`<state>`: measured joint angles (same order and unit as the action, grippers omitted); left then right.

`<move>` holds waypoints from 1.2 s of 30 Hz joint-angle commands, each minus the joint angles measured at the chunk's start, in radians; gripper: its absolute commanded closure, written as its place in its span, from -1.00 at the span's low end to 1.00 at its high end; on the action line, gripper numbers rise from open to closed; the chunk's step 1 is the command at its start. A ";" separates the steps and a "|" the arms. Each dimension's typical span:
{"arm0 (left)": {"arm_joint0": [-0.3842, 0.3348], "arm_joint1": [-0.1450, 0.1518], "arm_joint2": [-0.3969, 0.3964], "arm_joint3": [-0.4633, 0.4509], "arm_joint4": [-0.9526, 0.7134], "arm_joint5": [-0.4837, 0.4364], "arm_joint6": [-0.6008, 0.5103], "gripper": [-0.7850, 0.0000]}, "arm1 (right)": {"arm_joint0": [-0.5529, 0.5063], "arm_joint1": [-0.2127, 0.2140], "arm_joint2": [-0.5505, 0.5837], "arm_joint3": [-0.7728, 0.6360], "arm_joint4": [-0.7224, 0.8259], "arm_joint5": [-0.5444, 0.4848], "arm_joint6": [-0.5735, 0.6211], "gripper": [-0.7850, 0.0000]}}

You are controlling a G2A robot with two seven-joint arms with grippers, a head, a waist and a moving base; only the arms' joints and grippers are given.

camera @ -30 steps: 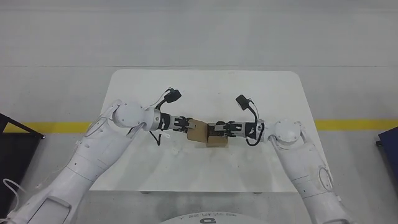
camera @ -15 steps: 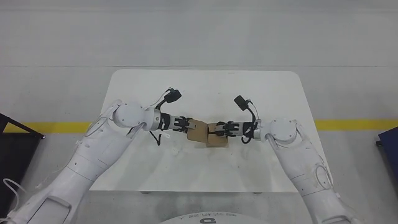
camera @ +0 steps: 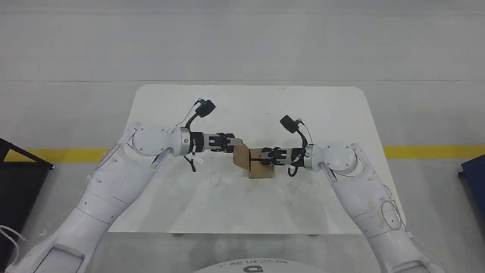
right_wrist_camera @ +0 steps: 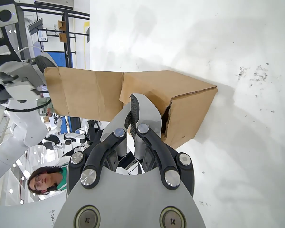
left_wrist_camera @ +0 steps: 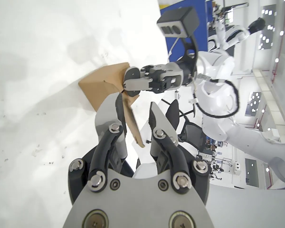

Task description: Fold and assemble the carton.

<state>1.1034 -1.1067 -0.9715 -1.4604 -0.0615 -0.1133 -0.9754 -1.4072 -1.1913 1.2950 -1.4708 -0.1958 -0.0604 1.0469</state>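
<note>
Gripping cardboard at the middle of the white table (camera: 318,197), we work the brown carton (camera: 256,165) from both sides. Nearest us, the half-formed carton rests on the tabletop, dark scuff marks (right_wrist_camera: 254,73) dotting the surface beside it. Our right gripper (right_wrist_camera: 134,100) is clenched on the carton's wall at its open end — fingers pressed together on the cardboard. A little farther back, one long flap (left_wrist_camera: 130,119) juts out toward the left arm, and our left gripper (left_wrist_camera: 134,105) stands released around it — the flap leans on one finger, apart from the other.
</note>
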 commanded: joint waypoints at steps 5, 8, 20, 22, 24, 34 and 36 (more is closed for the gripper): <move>0.228 0.057 -0.277 -0.109 -0.121 -0.165 0.088 -1.00 | 0.000 0.000 0.000 0.000 0.001 0.000 0.000 1.00; 0.366 0.078 -0.395 -0.167 -0.139 -0.216 0.118 -1.00 | 0.000 0.000 0.000 0.000 0.001 0.000 0.000 1.00; 0.402 0.076 -0.274 -0.249 0.046 -0.099 0.071 -1.00 | 0.000 0.000 0.000 0.000 0.001 0.000 0.000 1.00; 0.345 0.069 -0.234 -0.219 0.075 -0.066 0.069 -1.00 | 0.000 0.000 0.000 0.000 0.001 0.000 0.000 1.00; 0.283 0.058 -0.184 -0.177 0.068 -0.040 0.060 -1.00 | 0.000 0.000 0.000 0.000 0.001 0.000 0.000 1.00; 0.058 0.001 0.020 0.025 0.101 0.012 0.055 -0.53 | 0.000 0.000 0.000 0.000 0.001 0.000 0.000 1.00; 0.042 -0.006 0.039 0.045 0.098 0.008 0.056 -0.44 | 0.000 0.000 0.000 0.000 0.001 0.000 0.000 1.00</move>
<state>1.1538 -1.1091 -0.9425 -1.4265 0.0377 -0.1032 -0.9209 -1.4073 -1.1913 1.2953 -1.4711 -0.1953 -0.0602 1.0468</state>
